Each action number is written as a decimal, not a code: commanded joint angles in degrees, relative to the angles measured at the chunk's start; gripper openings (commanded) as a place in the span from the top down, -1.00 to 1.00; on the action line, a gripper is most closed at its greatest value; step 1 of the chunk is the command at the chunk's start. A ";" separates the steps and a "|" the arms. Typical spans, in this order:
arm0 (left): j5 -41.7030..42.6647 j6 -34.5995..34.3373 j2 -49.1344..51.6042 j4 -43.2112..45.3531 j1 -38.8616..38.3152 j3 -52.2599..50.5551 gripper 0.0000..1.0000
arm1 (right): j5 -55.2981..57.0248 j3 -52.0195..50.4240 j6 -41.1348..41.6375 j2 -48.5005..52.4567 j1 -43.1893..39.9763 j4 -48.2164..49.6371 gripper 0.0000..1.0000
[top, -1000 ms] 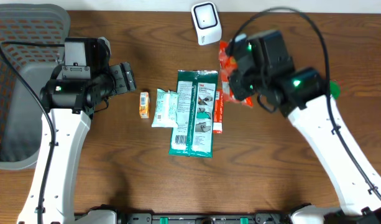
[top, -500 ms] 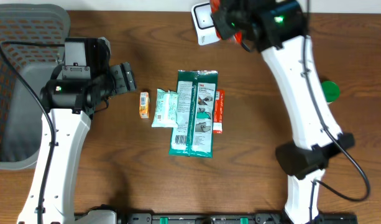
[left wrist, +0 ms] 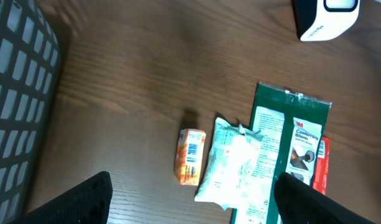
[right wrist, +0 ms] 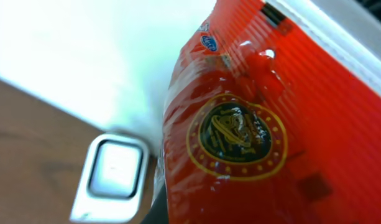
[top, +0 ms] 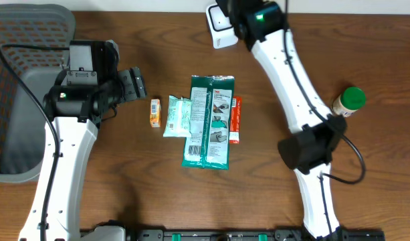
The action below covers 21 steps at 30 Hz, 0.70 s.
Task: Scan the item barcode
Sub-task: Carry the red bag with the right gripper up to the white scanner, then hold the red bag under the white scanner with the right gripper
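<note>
A red glossy packet (right wrist: 252, 137) with a round gold-and-black emblem fills the right wrist view, and my right gripper is shut on it; its fingers are hidden behind the packet. The white barcode scanner (top: 220, 25) stands at the table's far edge. It shows just left of the packet in the right wrist view, scanner window (right wrist: 115, 177) facing the camera. In the overhead view the right arm reaches over the scanner and hides the packet. My left gripper (top: 134, 85) hangs open and empty left of the items, its dark fingertips (left wrist: 91, 196) wide apart.
In the middle lie an orange box (top: 155, 112), a white-teal pouch (top: 177, 116), a green package (top: 209, 120) and a red stick (top: 235, 120). A green-capped bottle (top: 348, 102) stands at the right. A grey basket (top: 17, 100) fills the left edge.
The right arm has swung from right of centre to the far edge, carrying the red packet up to the scanner and uncovering the green-capped bottle. The left arm has not moved.
</note>
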 commanded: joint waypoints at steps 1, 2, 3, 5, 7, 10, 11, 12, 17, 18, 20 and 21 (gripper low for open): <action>-0.83 0.79 0.15 -0.11 0.17 0.11 -0.68 | 8.35 1.14 -6.93 5.86 1.92 4.74 0.98; -0.81 0.79 0.15 -0.11 0.17 0.11 -0.68 | 9.22 1.14 -8.37 7.37 2.27 6.78 0.98; -0.83 0.79 0.15 -0.11 0.17 0.11 -0.68 | 9.84 1.14 -9.92 8.59 2.60 8.52 0.98; -0.81 0.79 0.15 -0.11 0.17 0.11 -0.68 | 11.96 1.16 -14.71 11.58 3.26 13.25 0.98; -0.83 0.79 0.15 -0.11 0.17 0.11 -0.68 | 16.24 1.16 -19.28 14.49 3.91 20.13 0.98; -0.83 0.79 0.15 -0.11 0.17 0.11 -0.68 | 22.43 1.14 -26.77 18.32 5.16 31.80 0.98; -0.83 0.79 0.15 -0.11 0.17 0.11 -0.68 | 23.28 1.16 -28.81 19.12 5.53 34.16 0.98; -0.81 0.79 0.15 -0.11 0.17 0.11 -0.68 | 23.89 1.14 -30.86 19.82 5.88 36.30 0.98; -0.83 0.79 0.15 -0.11 0.17 0.11 -0.68 | 23.87 1.11 -34.67 22.25 6.49 42.42 0.98; -0.83 0.79 0.15 -0.11 0.17 0.11 -0.68 | 23.63 1.07 -34.32 22.40 6.49 42.49 0.98; -0.81 0.79 0.15 -0.11 0.17 0.11 -0.68 | 23.71 1.07 -33.86 22.40 6.47 43.39 0.98; -0.81 0.79 0.15 -0.11 0.17 0.11 -0.68 | 23.69 1.05 -33.83 22.40 6.40 43.43 0.98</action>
